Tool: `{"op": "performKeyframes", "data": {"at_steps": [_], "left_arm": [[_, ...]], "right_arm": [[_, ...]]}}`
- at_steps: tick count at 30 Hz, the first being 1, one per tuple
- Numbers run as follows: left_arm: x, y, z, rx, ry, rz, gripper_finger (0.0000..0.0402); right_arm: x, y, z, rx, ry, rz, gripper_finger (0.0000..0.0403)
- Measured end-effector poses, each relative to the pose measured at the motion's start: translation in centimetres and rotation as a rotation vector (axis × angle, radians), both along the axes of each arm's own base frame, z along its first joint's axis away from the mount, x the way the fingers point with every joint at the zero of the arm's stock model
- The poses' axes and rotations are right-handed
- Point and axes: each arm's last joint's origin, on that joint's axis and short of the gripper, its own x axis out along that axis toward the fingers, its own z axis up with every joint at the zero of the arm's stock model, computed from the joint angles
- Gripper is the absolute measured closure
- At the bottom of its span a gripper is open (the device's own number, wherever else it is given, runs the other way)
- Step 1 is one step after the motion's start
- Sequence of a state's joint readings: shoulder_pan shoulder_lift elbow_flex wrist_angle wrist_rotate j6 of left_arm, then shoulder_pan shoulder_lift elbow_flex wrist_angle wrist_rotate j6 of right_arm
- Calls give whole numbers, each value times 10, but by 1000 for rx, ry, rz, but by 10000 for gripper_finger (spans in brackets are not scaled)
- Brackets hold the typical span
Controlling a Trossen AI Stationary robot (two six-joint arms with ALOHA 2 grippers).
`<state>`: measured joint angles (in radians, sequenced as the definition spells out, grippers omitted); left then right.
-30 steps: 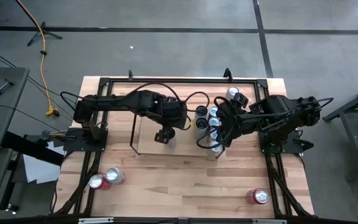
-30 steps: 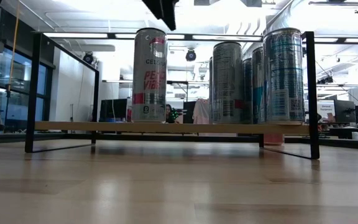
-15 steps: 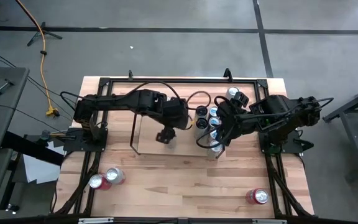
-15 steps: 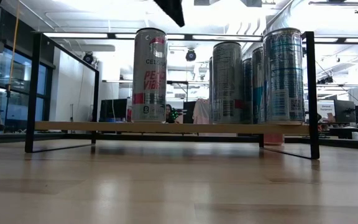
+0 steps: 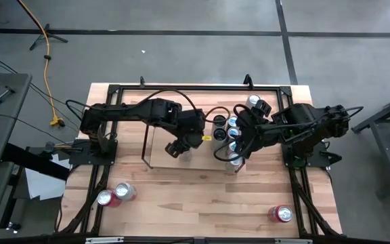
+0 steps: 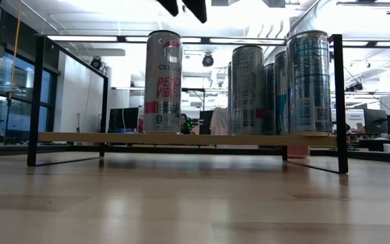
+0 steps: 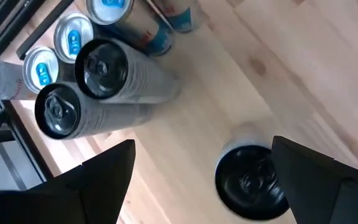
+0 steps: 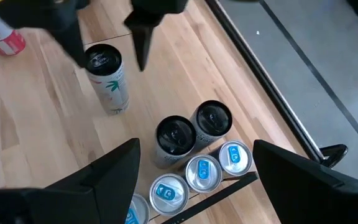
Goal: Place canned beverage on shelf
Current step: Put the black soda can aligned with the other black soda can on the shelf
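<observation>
Light-wood shelf (image 5: 161,159) already carries the silver can (image 6: 162,81), standing apart from the can cluster (image 5: 230,135). Left tool (image 5: 179,148) hangs spread just above that can, pinching nothing. Right tool (image 8: 191,186) is spread over the cluster. Looks like release is done; next, fetch the red cans (image 5: 114,194) lying off the shelf.

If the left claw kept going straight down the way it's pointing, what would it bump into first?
Probably the lone black-topped can standing on the shelf: the open left gripper hangs above it, though slightly off-centre, so a finger might clip its rim.

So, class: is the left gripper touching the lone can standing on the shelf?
Apart. In the low view the left gripper hangs open above the lone can on the shelf, with a clear gap between fingertips and can top.
</observation>
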<state>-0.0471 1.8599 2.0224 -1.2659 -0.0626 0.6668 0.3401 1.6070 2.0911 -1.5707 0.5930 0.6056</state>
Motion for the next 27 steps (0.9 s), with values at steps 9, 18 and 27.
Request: {"op": "performKeyframes", "data": {"at_steps": [9,18,27], "left_arm": [[-9,-3,0,-62,68,-58,69],[-23,-6,-11,-110,172,-102,69],[-20,-2,-27,-164,209,-66,69]], "right_arm": [[0,0,0,-2,0,0,105],[0,0,0,-3,1,1,105],[0,0,0,13,-10,-19,105]]}}
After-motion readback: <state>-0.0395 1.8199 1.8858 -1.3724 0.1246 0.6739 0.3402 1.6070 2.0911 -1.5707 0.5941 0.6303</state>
